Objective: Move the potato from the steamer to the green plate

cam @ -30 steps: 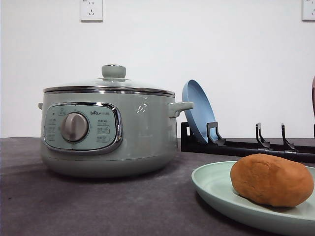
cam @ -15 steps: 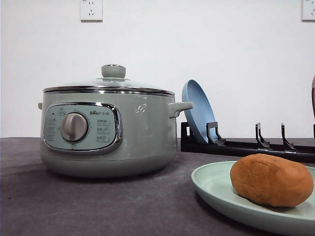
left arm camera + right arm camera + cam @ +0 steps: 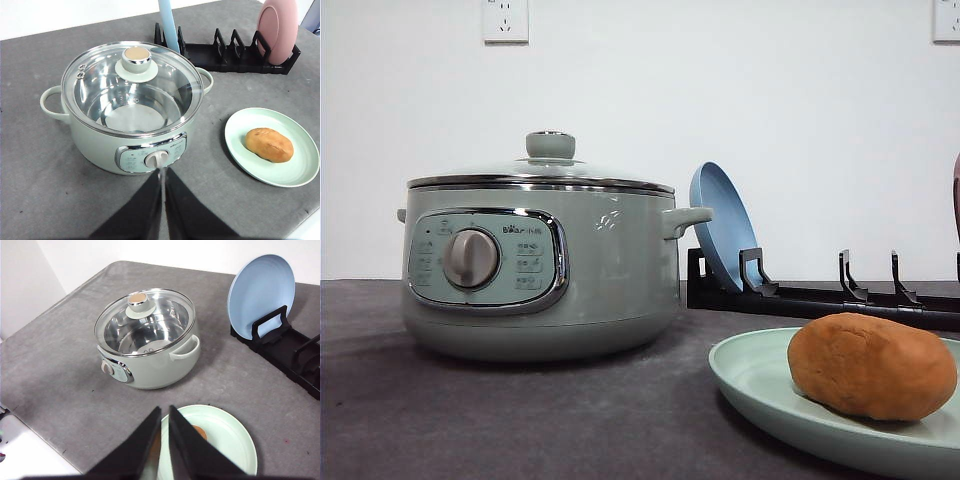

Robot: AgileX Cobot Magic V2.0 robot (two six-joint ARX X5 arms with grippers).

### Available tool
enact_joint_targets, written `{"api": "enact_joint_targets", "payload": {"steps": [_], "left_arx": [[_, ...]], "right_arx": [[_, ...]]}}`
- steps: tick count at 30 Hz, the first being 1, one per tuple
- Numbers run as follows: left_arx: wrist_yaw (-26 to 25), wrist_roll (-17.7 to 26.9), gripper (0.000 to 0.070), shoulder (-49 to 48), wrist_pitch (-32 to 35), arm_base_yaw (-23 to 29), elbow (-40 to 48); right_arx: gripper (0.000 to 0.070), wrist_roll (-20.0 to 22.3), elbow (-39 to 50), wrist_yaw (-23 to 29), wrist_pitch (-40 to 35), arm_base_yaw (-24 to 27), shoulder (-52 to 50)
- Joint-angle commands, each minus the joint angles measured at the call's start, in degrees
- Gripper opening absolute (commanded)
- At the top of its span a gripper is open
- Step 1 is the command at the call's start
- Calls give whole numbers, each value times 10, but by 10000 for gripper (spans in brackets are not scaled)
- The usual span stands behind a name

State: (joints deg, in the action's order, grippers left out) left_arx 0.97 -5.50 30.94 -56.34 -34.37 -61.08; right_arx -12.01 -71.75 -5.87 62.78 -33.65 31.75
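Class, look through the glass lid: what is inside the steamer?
Through the glass lid, the steamer shows a bare shiny metal bowl with no food. The potato lies on the green plate beside it.

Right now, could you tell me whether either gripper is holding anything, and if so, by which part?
Nothing is held. The left gripper and right gripper are both shut on nothing; the potato lies on the green plate.

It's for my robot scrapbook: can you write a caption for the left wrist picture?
Potato resting on the green plate, beside the lidded steamer, shut left gripper above.
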Motion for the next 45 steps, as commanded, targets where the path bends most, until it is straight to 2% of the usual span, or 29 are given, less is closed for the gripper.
{"api": "enact_joint_targets", "payload": {"steps": [1,4,7,14,19,26,30,34,45], "left_arx": [[-1,-2,2,-1,10,-4,-3],[0,-1,3,-6,21,16,11],[0,-1,3,-19,75,64,61],[0,10,3,-119,318,218,319],[0,10,3,-209,392,279,463],[2,9,3,-289,403,303,556],[2,9,3,-308,438,302,585],[2,10,3,-308,467,302,603],[-5,22,3,-308,453,287,604]], "right_arx": [[16,5,-6,-1,-6,-3,3],[15,4,-6,-1,-6,-3,3],[16,4,-6,-1,-6,-3,3],[15,4,-6,-1,-6,-3,3],[16,4,-6,-1,-6,-3,3],[16,5,-6,-1,-6,-3,3],[16,5,-6,-1,-6,-3,3],[16,5,-6,-1,-6,-3,3],[16,5,-6,-1,-6,-3,3]]}}
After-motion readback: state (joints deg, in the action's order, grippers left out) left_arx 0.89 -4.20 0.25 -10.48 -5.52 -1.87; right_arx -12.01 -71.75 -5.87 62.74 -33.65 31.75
